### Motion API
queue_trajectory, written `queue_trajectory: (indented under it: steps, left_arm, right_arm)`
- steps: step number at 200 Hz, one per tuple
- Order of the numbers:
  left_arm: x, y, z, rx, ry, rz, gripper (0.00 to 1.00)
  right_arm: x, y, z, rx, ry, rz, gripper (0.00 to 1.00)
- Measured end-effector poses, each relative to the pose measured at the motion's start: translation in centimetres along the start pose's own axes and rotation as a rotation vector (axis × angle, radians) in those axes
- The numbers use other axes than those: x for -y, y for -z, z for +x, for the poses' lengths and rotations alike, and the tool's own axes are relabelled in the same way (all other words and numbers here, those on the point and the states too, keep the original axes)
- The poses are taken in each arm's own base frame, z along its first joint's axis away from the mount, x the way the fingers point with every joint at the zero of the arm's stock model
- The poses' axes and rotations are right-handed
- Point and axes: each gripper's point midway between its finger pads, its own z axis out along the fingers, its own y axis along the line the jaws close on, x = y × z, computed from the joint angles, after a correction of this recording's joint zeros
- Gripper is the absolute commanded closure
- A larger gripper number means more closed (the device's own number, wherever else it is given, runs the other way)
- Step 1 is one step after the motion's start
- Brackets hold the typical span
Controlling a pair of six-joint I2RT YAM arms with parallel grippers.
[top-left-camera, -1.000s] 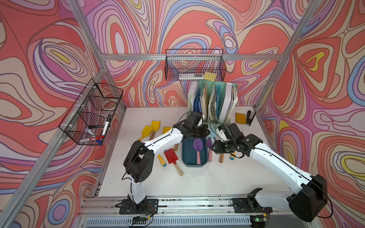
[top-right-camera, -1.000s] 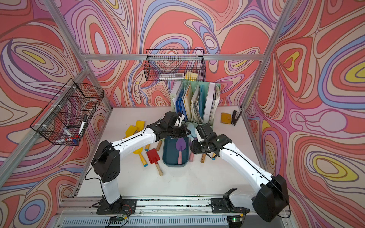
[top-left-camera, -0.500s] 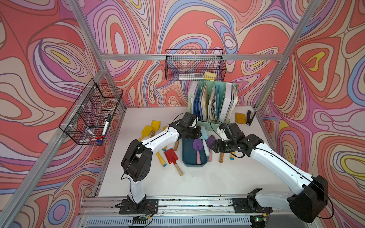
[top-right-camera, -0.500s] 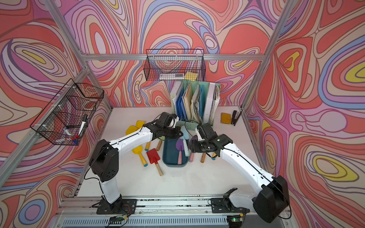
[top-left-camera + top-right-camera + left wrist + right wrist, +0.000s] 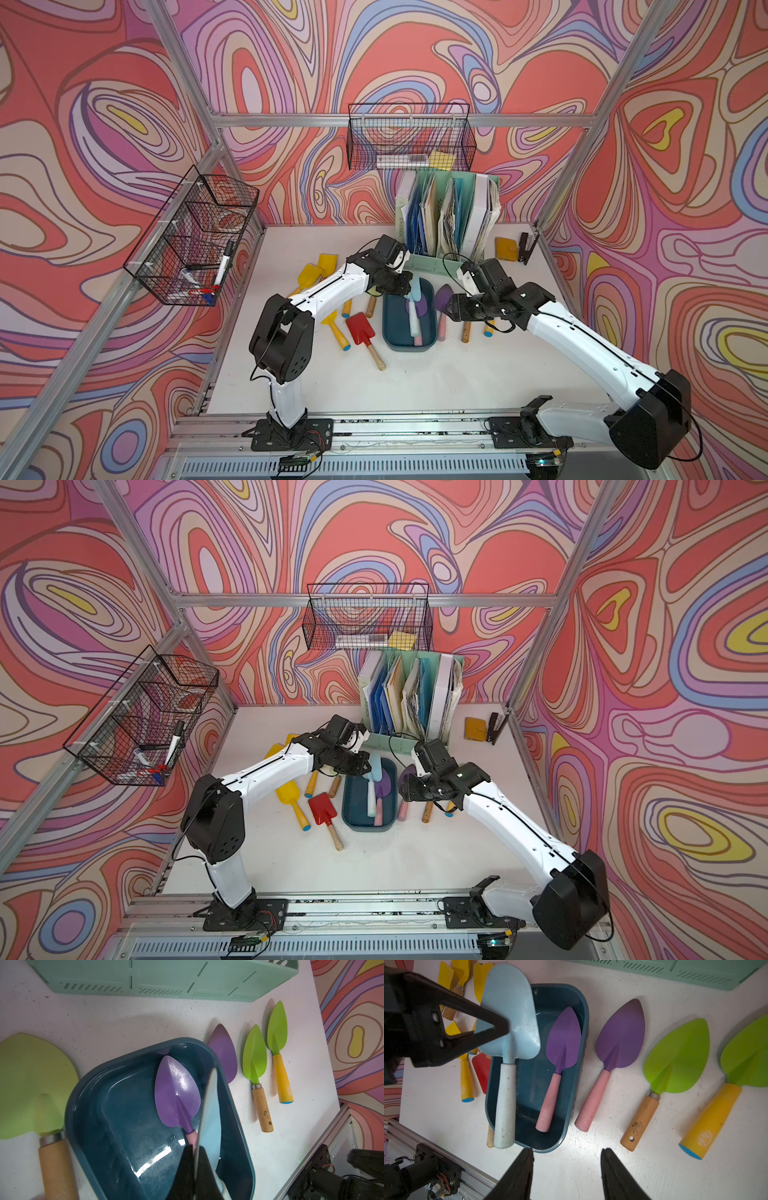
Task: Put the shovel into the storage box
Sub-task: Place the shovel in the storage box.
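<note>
Two shovels sat within the outline of the storage box (image 5: 390, 332) in both top views: a purple shovel (image 5: 424, 306) lying inside, and the light blue shovel (image 5: 413, 320), which the left claw (image 5: 400, 287) held over the box by its blade. The right claw (image 5: 451, 309) hung just beside the box's right wall. In the left wrist view the left claw was clamped shut on the thin edge of the pale blade (image 5: 209, 1118), which stood on edge over the box interior. In the right wrist view the right claw (image 5: 568, 1152) had its jaws apart and empty above the table (image 5: 591, 1167), near the box's end. The blue shovel's white handle ran along one long wall, its butt over the rim. Released like this, the handle could catch that rim and leave the shovel propped half out, or tip it onto the table. An edge pinch on a smooth blade might also let it swivel or slip early, and the claws looked close enough to collide.
</note>
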Motion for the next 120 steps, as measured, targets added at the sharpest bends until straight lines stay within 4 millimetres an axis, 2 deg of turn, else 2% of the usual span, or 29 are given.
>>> queue_trajectory:
  steps: [120]
  left_arm:
    - [-1.8, -2.4, 0.2, 0.032, -0.009, -0.041, 1.0]
  right_arm:
    - [0.4, -0.3, 0.8, -0.014, -0.006, 0.006, 0.5]
